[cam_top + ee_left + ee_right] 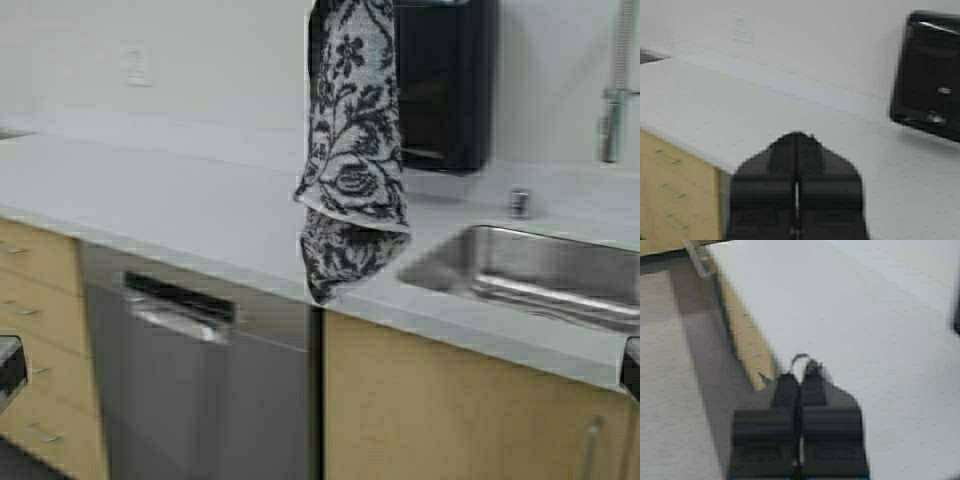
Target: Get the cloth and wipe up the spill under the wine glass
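Note:
The cloth [352, 160], white-grey with a black floral print, hangs in the air in the middle of the high view, over the counter's front edge. Its top end runs out of the picture. My right gripper [801, 367] is shut high above the counter [865, 315], with a thin grey scrap of the cloth [799, 358] at its tips. It does not show in the high view. My left gripper [796, 136] is shut and empty, out of the high view. The wine glass and the spill are out of view.
A steel sink [530, 275] with a faucet [615, 90] is set in the white counter [180, 200] at right. A black dispenser [440, 80] hangs on the wall behind the cloth. A dishwasher [200, 370] and wooden drawers [40, 300] lie below.

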You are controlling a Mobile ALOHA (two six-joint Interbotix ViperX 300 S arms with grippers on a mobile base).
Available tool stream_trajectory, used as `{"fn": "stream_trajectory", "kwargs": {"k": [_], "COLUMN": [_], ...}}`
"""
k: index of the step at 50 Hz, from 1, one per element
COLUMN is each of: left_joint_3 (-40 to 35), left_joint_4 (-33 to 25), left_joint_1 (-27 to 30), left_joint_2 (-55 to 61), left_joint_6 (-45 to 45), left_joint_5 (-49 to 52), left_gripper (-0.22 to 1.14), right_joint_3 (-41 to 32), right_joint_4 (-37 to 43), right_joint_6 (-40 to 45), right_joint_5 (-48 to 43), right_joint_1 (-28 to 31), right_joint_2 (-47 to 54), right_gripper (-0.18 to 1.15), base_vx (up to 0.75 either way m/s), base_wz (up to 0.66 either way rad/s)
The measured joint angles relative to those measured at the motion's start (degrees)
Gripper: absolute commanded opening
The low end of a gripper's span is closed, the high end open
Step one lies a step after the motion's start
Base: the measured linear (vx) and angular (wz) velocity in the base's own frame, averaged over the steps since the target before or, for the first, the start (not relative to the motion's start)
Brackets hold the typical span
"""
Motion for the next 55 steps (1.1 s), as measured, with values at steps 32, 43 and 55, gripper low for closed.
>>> {"fn": "stream_trajectory", "kwargs": {"k": [32,43,55], "left_joint_3": [0.0,0.0,0.0], "left_joint_4": [-0.1,-0.2,-0.3], "left_joint_1": [0.0,0.0,0.0], "left_joint_2": [-0.3,-0.3,-0.1], "left_joint_6": [-1.3,-1.2,-1.3], "left_joint_5": [0.0,-0.4,-0.4], "left_gripper": [0.02,0.02,0.02], "right_joint_3": [0.6,0.6,0.6], "right_joint_4": [0.0,0.0,0.1], "right_joint_6": [0.0,0.0,-0.2], "right_joint_5": [-0.5,-0.7,-1.0], "right_joint_1": [1.1,1.1,1.1], "right_joint_2": [3.9,3.7,3.7], "right_gripper": [0.05,0.05,0.05], "base_vx": [-0.07,-0.07,-0.05], "base_wz": [0.43,0.48,0.48]}}
